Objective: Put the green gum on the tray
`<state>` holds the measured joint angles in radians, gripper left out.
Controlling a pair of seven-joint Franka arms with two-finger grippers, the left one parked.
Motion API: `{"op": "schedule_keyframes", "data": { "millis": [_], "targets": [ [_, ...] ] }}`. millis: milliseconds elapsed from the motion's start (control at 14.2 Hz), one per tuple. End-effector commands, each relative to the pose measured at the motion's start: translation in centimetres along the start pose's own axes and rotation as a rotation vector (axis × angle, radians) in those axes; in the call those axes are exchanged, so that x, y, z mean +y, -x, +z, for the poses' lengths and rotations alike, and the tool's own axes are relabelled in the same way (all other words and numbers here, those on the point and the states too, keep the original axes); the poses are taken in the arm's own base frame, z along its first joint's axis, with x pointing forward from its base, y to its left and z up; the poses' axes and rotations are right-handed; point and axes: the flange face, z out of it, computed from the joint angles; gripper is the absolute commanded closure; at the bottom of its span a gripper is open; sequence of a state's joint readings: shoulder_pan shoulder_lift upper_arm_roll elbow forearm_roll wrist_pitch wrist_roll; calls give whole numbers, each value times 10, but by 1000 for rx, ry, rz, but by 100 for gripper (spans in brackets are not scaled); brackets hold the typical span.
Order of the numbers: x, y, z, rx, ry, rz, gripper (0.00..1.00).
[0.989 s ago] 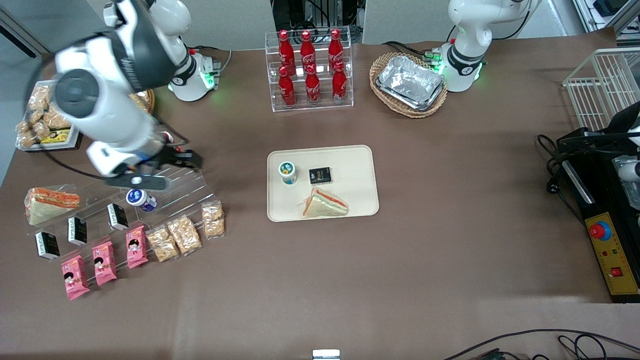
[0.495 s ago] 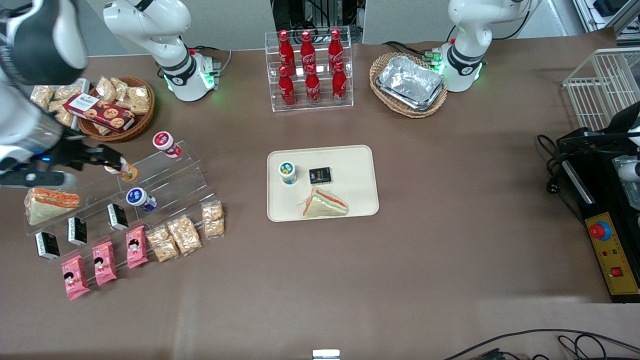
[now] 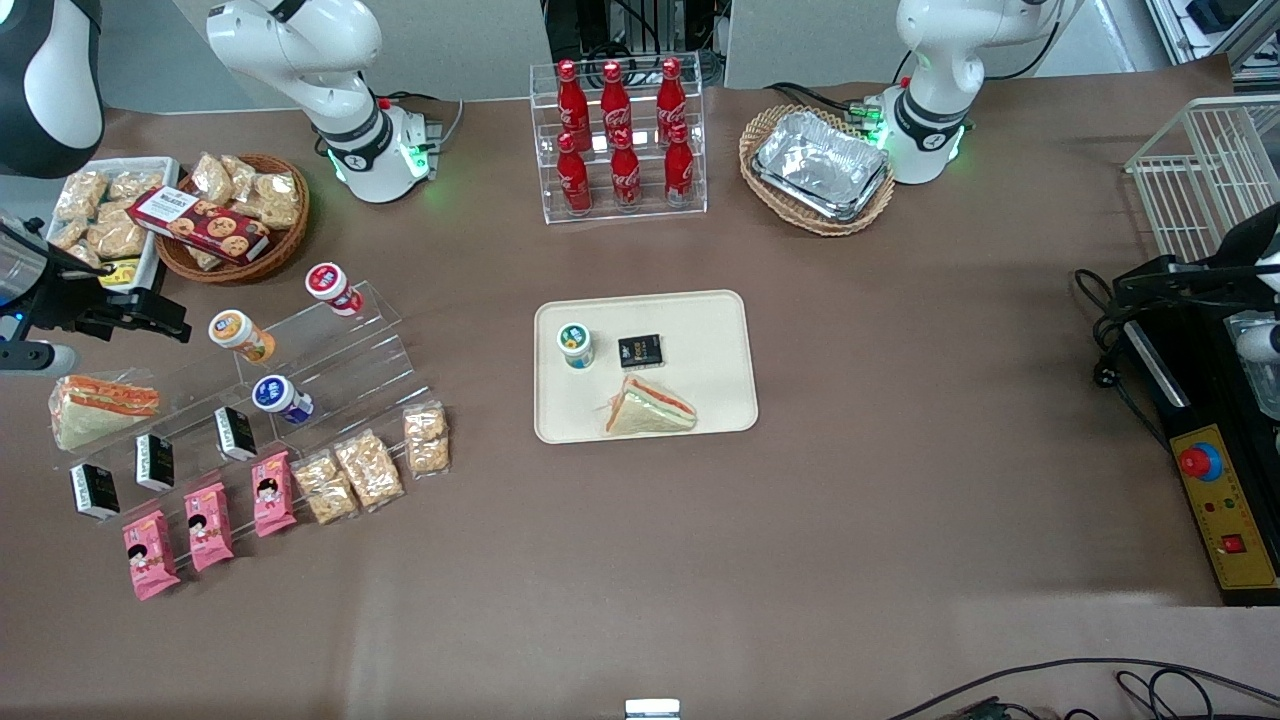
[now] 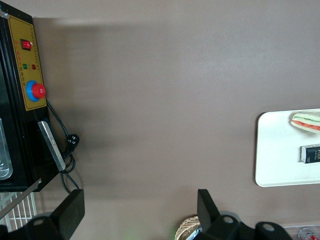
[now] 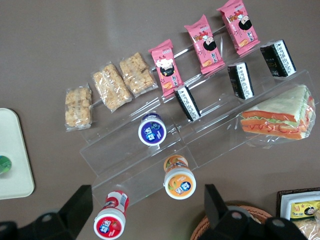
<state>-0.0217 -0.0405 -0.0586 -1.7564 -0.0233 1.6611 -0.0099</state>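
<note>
The gripper (image 3: 150,318) has pulled back toward the working arm's end of the table since half a second ago; then it hovered right at the orange-lidded canister (image 3: 240,334) on the clear stepped display stand (image 3: 330,350), and now it hangs well apart from that canister, up above the table edge near the plate of snack packs (image 3: 95,225). A full second ago the arm covered the wicker basket of cookies (image 3: 235,215) and the top step of the stand; both now show in full. Its fingers (image 5: 77,207) stand wide apart with nothing between them; the wrist camera looks straight down past them at the stand.

Below the gripper sit the orange-lidded canister, the red-lidded canister (image 5: 111,222) and the blue-lidded canister (image 5: 152,131), the last a step lower than the other two and none shifted from before. The wrapped sandwich (image 5: 280,117) lies on the stand close to the gripper.

The green gum (image 3: 575,344) stands upright on the tray (image 3: 715,320), well away from the gripper toward the middle of the table, just as it stood in both earlier pictures. Beside it on the tray are a small black packet (image 3: 640,350) and a second sandwich (image 3: 648,408), unmoved.
</note>
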Motion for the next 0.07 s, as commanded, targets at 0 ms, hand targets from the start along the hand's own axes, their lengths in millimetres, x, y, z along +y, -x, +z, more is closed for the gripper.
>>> {"op": "schedule_keyframes", "data": {
  "millis": [0],
  "targets": [
    [-1,0,2,3,-20,-6,1]
  ]
}}
